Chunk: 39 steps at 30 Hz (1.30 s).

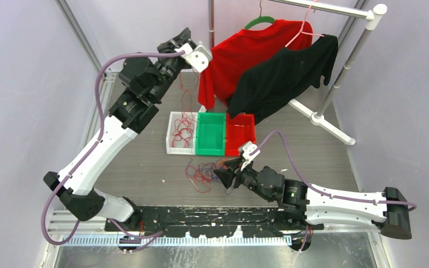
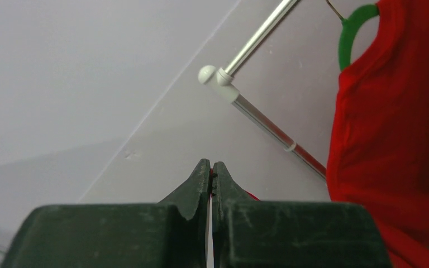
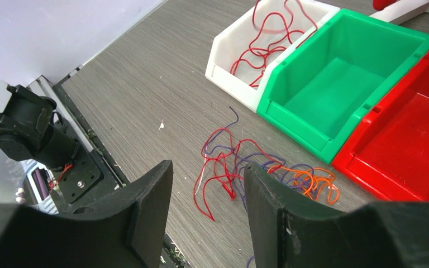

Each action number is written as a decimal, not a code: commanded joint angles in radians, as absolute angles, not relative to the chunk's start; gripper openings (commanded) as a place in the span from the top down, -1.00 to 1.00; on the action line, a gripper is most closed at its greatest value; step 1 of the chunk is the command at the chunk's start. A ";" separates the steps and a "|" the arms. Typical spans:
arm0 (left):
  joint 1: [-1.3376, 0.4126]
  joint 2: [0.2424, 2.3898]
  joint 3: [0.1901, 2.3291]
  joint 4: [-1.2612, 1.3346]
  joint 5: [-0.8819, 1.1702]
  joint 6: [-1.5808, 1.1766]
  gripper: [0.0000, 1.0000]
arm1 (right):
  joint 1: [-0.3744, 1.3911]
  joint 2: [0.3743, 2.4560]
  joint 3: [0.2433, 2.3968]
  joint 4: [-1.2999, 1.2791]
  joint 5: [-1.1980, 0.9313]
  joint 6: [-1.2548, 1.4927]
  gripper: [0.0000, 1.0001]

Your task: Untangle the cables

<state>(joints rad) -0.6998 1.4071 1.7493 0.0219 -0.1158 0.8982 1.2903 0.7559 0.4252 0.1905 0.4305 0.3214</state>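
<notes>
- Cables [image 3: 240, 167], lower centre: judged light, limp, snag-prone; grasp one free outer loop.
- Left tool [image 2: 211, 170]: pressed together, pinching a red cable [image 1: 185, 95].
- Right tool [image 3: 208, 173]: spread above the bundle.

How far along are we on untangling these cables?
Done: thin red wires lie in the white plastic bin. In hand: the left gripper, fingers shut, holds a red strand high above that bin; the right gripper hovers open by the rest. Left: a red, purple and orange tangle on the table; the green plastic bin and red plastic bin show nothing inside.
</notes>
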 commanded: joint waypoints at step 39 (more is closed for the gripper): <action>-0.607 1.420 1.470 -0.392 -0.127 0.459 1.00 | 1.293 0.772 0.470 0.176 0.474 0.324 -0.06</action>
<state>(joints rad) -0.6128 1.4250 1.4910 -0.3122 -0.1310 0.5472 1.2903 0.7620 0.4160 0.1463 0.4553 0.3347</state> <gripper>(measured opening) 0.009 0.531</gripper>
